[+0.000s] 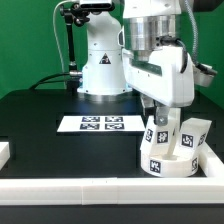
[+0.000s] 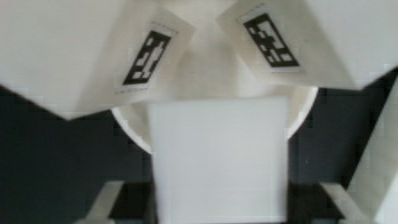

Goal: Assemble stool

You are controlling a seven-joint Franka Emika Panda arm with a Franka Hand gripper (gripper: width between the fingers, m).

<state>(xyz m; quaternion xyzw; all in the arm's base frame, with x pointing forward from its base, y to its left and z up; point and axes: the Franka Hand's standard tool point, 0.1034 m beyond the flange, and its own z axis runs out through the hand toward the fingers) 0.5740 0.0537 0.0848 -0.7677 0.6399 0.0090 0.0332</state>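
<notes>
One arm, one half-built stool, so going left to right in the exterior view: a short white rail end [image 1: 5, 152] sits at the far left of the black table [image 1: 40, 115], then the flat white marker board [image 1: 98, 124] lies mid-table in front of the robot's white base [image 1: 100, 70]. A long white border rail [image 1: 100, 190] runs along the near edge.

Over on the exterior view's right is the action. The thick round white plastic disc seat [image 1: 165, 165] of the stool lies flat, tucked near the rail corner, with chunky white tagged legs already standing on it; one leg [image 1: 196, 135] is clear of the arm. The two-finger gripper [image 1: 160, 112] is right above the seat, and it looks clamped on another white block leg [image 1: 160, 130]. The wrist view backs that up: a plain white block [image 2: 214, 150] sits between the fingers [image 2: 111, 198] with the seat's rim curving behind it.

My read: this is the leg-insertion step. Next move probably needs that leg kept upright, pressed down and twisted into its hole. I can't tell whether it's seated yet.
</notes>
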